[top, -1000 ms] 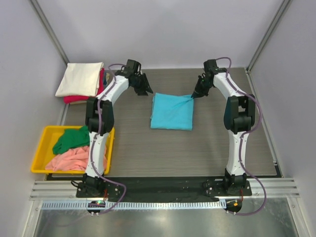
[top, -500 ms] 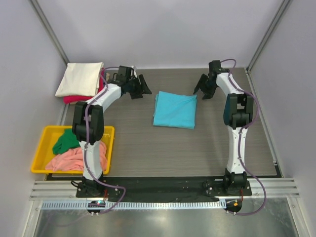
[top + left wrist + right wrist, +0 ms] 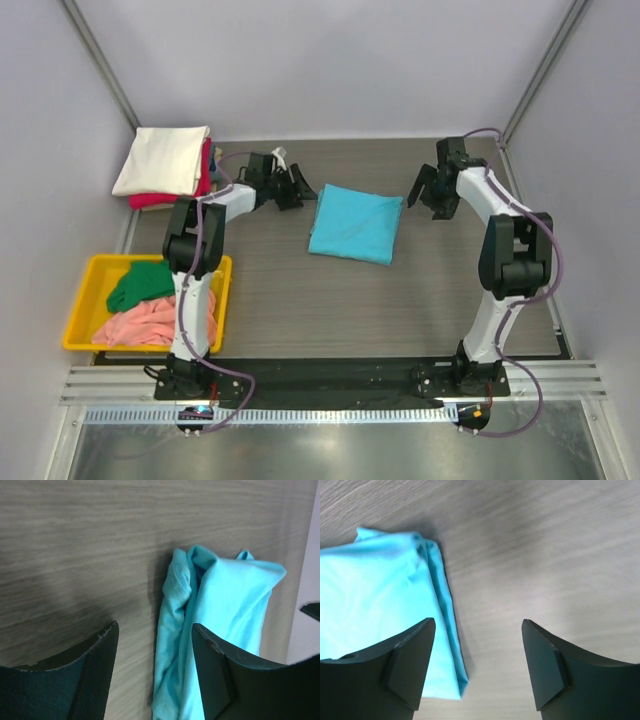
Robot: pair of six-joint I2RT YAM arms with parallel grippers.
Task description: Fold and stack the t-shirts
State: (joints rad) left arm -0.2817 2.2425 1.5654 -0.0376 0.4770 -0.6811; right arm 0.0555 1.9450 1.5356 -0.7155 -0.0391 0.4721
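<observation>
A turquoise t-shirt (image 3: 354, 225) lies folded flat in the middle of the table, and no gripper touches it. My left gripper (image 3: 301, 190) hovers open just off its left edge. In the left wrist view the bunched fold of the turquoise t-shirt (image 3: 220, 595) runs between the spread fingers of the left gripper (image 3: 155, 630). My right gripper (image 3: 428, 202) stands open beside the shirt's right corner, holding nothing. In the right wrist view the turquoise t-shirt (image 3: 375, 595) lies under the left finger of the right gripper (image 3: 477, 625).
A cream-white folded shirt (image 3: 163, 158) rests on a red one (image 3: 148, 201) at the back left. A yellow tray (image 3: 80, 300) at the near left holds a green shirt (image 3: 145, 283) and a salmon-pink shirt (image 3: 150, 322). White walls enclose the table.
Both grippers have opened. The right one let go of the turquoise shirt's corner and drew off to the right. The shirt now lies flat, shifted slightly right.
</observation>
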